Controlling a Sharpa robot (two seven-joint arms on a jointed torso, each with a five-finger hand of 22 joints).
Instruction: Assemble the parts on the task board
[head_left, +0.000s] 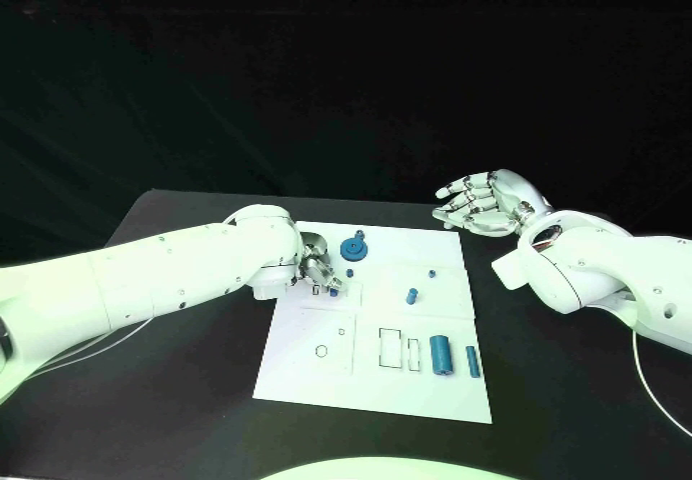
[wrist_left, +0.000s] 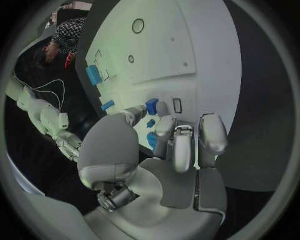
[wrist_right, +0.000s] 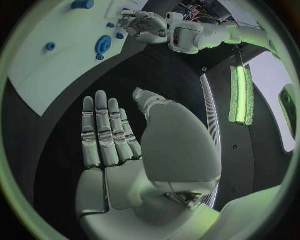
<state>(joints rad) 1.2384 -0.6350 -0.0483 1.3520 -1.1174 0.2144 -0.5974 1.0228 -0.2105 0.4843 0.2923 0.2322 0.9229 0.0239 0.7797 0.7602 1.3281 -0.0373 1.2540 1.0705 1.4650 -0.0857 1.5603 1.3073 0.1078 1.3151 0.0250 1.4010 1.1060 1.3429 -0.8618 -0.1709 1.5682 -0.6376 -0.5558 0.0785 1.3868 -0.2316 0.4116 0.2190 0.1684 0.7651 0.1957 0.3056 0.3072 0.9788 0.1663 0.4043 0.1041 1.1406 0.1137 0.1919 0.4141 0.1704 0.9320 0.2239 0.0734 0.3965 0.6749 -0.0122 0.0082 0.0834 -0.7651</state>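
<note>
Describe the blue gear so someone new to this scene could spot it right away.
Find the white board in the middle of the black table. Along its far edge, just beyond the left hand, sits the gear. It is the round, toothed blue part; its neighbours are small pegs and blocks.

No words, numbers or brand names can be read here; the task board (head_left: 372, 385) has only outline shapes.

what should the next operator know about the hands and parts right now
Left hand: low over the board, fingers around a small blue part; whether it grips it I cannot tell.
Right hand: open, empty, held off the board's far right corner.
Parts: gear at the far edge, two small pegs mid-board, two cylinders near the front right.
Left: the outlined slots look unfilled; most assembly remains.
</note>
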